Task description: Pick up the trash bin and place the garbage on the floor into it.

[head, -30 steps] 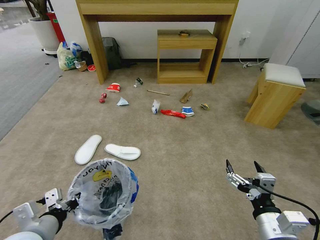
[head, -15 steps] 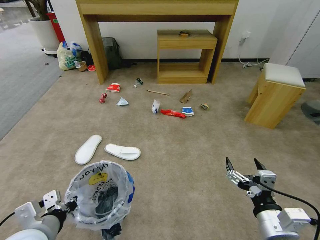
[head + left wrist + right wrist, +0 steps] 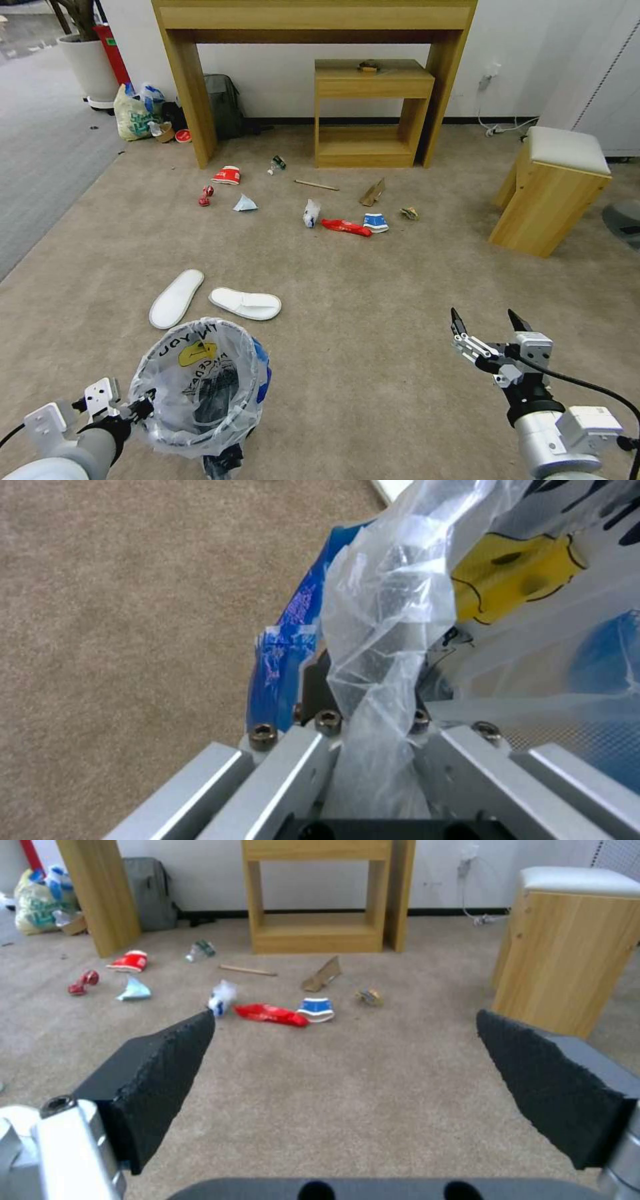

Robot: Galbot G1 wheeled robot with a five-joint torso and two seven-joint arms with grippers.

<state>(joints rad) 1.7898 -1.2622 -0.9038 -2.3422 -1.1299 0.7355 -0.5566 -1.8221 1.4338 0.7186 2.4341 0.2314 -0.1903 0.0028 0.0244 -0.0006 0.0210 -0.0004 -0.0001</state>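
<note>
The trash bin, black with a crinkly blue-and-yellow printed bag, hangs low at the near left. My left gripper is shut on its rim. In the left wrist view, the bag is pinched between the left gripper jaws. My right gripper hovers open and holds nothing at the near right, over the beige floor. Two white slippers lie just beyond the bin. Farther off lie a red can, paper cups, a red wrapper and crumpled paper.
A tall wooden table and a low wooden shelf stand against the far wall. A padded stool is at the right. A yellowish shopping bag and a backpack sit far left, beside grey carpet.
The bin and my left gripper have shifted slightly left and nearer. My right gripper, still open, has edged a little forward.
</note>
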